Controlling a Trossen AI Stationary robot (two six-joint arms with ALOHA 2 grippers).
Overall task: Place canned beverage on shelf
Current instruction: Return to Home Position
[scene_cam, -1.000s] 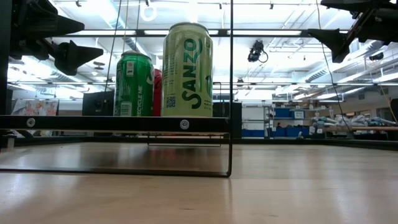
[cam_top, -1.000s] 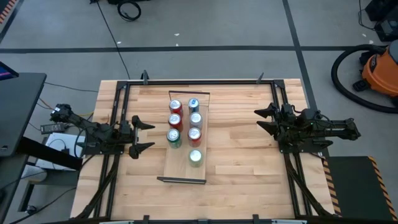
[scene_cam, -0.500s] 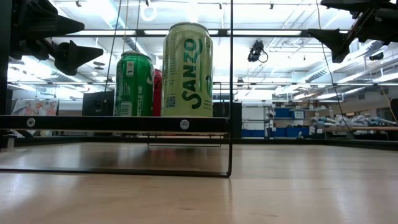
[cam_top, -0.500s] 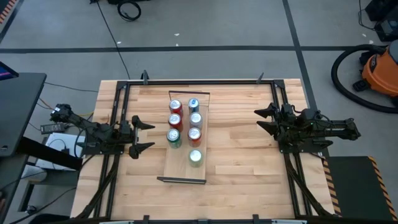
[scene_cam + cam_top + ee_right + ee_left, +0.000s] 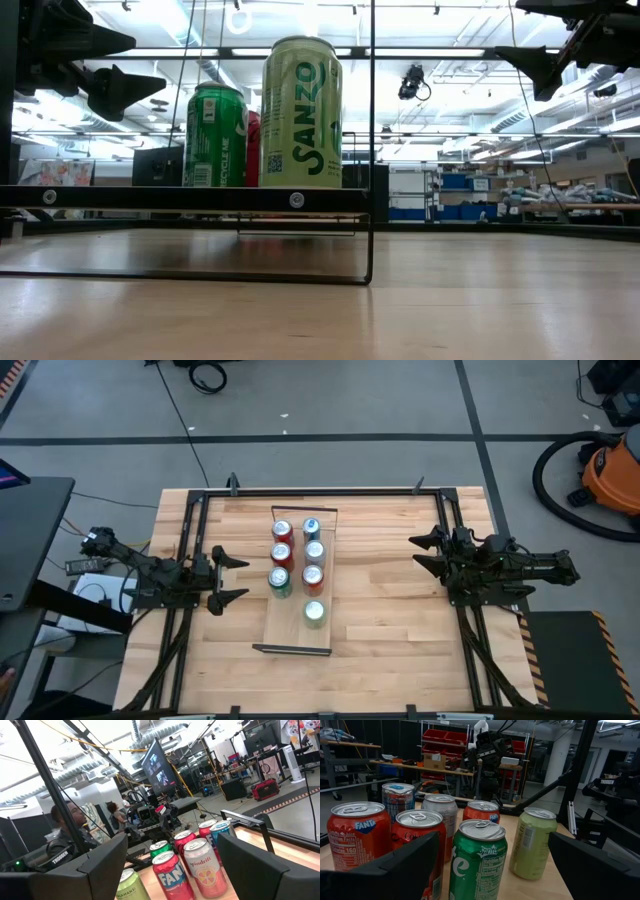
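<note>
The shelf (image 5: 290,635), a narrow light-wood plank on thin black end rails, lies along the middle of the table. Several cans stand upright on it in two rows: red ones (image 5: 282,530), a green Sprite can (image 5: 280,581) and a pale green can (image 5: 314,612) alone at the near end, which is closest in the low view (image 5: 300,112). My left gripper (image 5: 240,578) hovers open left of the shelf, level, pointing at the cans (image 5: 493,845). My right gripper (image 5: 415,552) hovers open to the shelf's right (image 5: 172,845). Neither touches anything.
A black metal frame (image 5: 320,490) runs around the tabletop edges. Bare wood (image 5: 380,620) lies between the shelf and each arm. An orange vacuum (image 5: 605,470) stands on the floor at the right. A person (image 5: 67,827) shows in the room beyond the table.
</note>
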